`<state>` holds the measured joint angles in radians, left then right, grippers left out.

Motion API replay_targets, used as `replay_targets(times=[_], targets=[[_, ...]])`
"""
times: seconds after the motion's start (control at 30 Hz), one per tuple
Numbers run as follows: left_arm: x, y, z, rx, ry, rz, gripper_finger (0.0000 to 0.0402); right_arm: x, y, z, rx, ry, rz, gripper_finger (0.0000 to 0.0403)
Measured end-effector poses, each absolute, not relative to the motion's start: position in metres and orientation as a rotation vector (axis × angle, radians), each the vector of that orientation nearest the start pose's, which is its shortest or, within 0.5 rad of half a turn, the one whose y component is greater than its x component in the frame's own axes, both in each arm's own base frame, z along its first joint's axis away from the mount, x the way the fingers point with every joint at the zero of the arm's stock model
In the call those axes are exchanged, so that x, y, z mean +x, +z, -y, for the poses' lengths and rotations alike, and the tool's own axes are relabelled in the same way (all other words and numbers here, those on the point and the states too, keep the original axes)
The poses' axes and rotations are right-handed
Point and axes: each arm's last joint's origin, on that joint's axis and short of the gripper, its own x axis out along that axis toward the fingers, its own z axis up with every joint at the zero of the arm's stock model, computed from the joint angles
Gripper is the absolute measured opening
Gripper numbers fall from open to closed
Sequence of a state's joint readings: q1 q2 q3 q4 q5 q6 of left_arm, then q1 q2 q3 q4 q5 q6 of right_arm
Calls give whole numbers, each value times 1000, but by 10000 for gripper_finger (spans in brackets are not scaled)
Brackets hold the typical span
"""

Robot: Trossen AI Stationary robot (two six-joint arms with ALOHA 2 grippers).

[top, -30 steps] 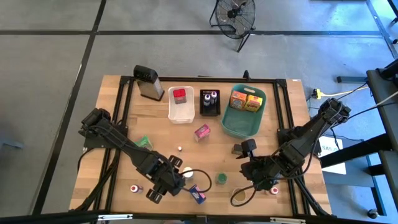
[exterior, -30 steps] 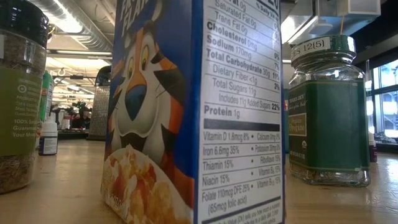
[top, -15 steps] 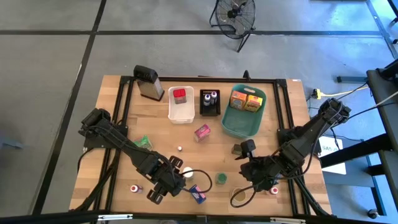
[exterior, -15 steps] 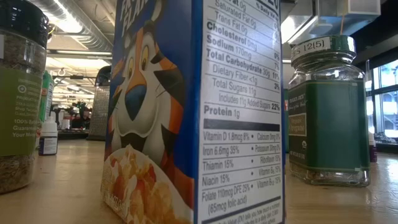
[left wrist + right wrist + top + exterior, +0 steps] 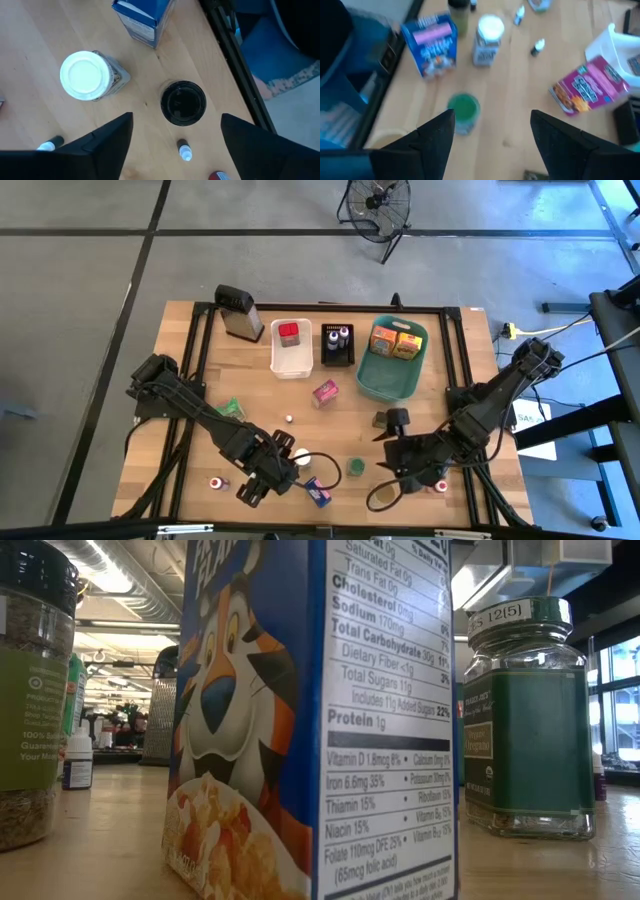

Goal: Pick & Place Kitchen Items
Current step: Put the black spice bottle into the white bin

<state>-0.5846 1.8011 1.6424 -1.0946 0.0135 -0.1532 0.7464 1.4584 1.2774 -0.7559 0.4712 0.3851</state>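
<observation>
Both grippers hover over the near part of the table, open and empty. My left gripper [image 5: 266, 478] [image 5: 175, 150] stands above a black-lidded jar [image 5: 183, 102], with a white-lidded jar [image 5: 85, 75] [image 5: 300, 457] and a blue cereal box [image 5: 142, 17] [image 5: 318, 492] beside it. My right gripper [image 5: 390, 455] [image 5: 490, 140] is above and just right of a green-lidded jar [image 5: 463, 110] [image 5: 355, 467]. A pink box [image 5: 587, 85] [image 5: 324, 392] lies farther back. All of these rest on the table. In the low view the cereal box [image 5: 310, 720] and the green jar [image 5: 525, 720] stand upright.
At the back stand a grater [image 5: 238, 312], a white bin [image 5: 291, 360] with a red item, a black tray [image 5: 338, 358] with bottles and a teal basket [image 5: 385, 385] with orange and yellow boxes. A green packet [image 5: 232, 408], small bottles and red-capped items [image 5: 217, 482] lie scattered.
My right gripper has shifted a little toward the table's left, toward the green-lidded jar, and has stayed open. The items have kept their places.
</observation>
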Motion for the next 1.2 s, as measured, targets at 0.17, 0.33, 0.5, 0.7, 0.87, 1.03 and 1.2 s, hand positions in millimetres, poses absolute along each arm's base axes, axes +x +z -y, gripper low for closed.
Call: replay_targets(times=[0.17,0.33,0.5,0.7,0.87,1.03,1.2], targets=[[299,289,205,239,-431,-1245,299,238,302,-202,-135,117,-741,264],[296,289,217,343,-517,-1181,300,245,300,-208,-103,128,-699,264],[301,267,228,429,-562,-1222,301,252,301,-215,-59,142,-640,264],[307,247,233,502,-602,-1279,301,260,297,-222,-32,144,-600,264],[305,247,231,546,-573,-1280,301,268,289,-229,-15,148,-579,264],[300,247,230,559,-551,-1321,301,275,284,-234,3,156,-561,264],[294,247,234,558,-545,-1338,301,278,284,-237,27,163,-533,264]])
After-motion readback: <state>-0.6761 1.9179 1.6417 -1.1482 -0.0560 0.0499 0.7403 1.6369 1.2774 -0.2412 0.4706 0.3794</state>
